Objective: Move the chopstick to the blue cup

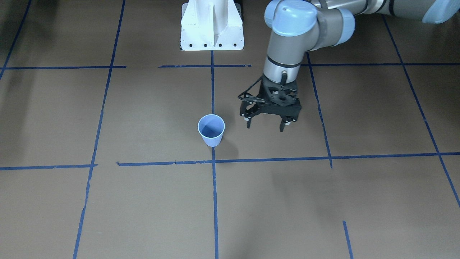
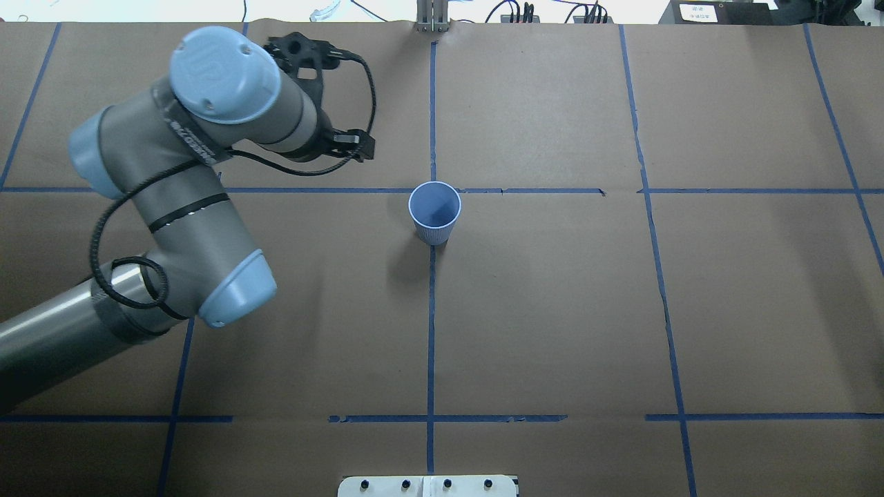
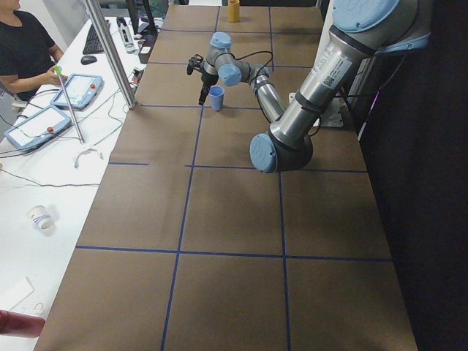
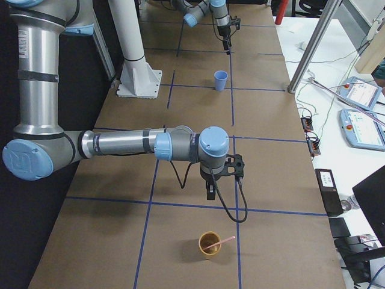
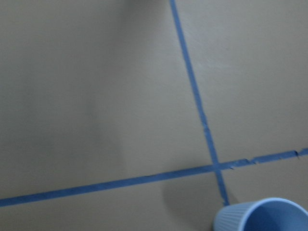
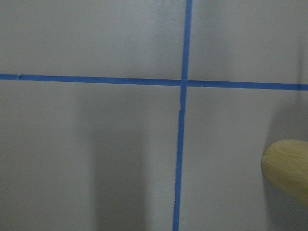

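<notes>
Two pincers are mine, and only one shows itself plainly. In the front-facing view my left pincer (image 1: 266, 126) hangs over the table (image 1: 143, 201) with its fingers spread and nothing between them. It is just beside the blue cup (image 1: 212, 139), at the cup's 3 o'clock in that view. In the overhead view my own wrist hides only part of that pincer. My left wrist camera cuts the blue cup down to a slice of rim and ribbed wall at 5 o'clock.

My right pincer (image 4: 210, 192) shows only in the right side view, small and dark, pointing down. I cannot tell whether it is spread or pressed together. Its wrist camera catches no finger, only a blurred tan curve cut off at the 3 o'clock edge.

The chopstick (image 4: 221, 242) leans in a tan cup (image 4: 209, 253) at 6 o'clock of my right pincer in that side view, apart from it. Its upper end pokes over the rim toward 2 o'clock, and its lower end is hidden inside.

The blue cup stands upright on a blue tape line (image 1: 215, 201) near a crossing, well apart from every table edge. The tan cup is well apart from it, with the operators' edge at its 3 o'clock.
</notes>
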Motion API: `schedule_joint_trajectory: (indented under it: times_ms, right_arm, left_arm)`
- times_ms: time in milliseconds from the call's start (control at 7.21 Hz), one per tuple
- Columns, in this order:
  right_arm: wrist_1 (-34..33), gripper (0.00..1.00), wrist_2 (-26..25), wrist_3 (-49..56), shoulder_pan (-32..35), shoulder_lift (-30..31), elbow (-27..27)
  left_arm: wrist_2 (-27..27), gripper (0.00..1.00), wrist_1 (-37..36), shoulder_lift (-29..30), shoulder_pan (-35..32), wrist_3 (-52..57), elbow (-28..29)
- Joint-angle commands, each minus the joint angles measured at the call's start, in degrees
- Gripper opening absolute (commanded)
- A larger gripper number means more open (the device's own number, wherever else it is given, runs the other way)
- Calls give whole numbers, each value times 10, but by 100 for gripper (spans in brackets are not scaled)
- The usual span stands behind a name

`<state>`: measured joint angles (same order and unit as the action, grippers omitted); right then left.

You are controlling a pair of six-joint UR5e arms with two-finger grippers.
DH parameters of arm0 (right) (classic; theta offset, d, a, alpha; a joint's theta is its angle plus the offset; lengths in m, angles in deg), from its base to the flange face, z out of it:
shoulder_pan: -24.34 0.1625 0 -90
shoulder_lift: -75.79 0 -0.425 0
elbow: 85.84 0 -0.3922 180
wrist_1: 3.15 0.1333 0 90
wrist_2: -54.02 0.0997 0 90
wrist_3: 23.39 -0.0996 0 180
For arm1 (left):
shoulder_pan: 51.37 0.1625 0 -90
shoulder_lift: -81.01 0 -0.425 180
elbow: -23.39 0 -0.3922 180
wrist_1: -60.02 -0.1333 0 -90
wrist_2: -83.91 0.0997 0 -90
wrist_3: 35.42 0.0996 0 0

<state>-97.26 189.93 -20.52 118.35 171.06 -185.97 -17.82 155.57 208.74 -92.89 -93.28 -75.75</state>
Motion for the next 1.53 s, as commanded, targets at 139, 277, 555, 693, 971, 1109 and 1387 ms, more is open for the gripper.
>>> schedule_joint_trajectory:
  times_ms: [139,277,555,693,971,1109,1387]
  right_arm:
    - [160,98,-47,16,47,-9,146]
    - [155,97,-47,12,49,-37,175]
    - [146,95,-44,19,49,-122,284]
    - [147,95,-46,22,48,-138,315]
    - [147,88,-47,24,48,-133,320]
    - [147,70,-42,22,49,-127,319]
    - [150,46,-40,22,49,-114,318]
  left_arm:
    - [0,100,1,-22,-12,-21,-9]
    - [0,100,1,-23,-11,-23,-9]
    - [1,100,1,-25,-10,-28,-8]
    - [1,100,1,-25,-9,-30,-8]
    - [2,100,1,-25,-8,-37,-8]
    - [2,100,1,-24,-8,-38,-8]
    - [2,100,1,-24,-8,-41,-8]
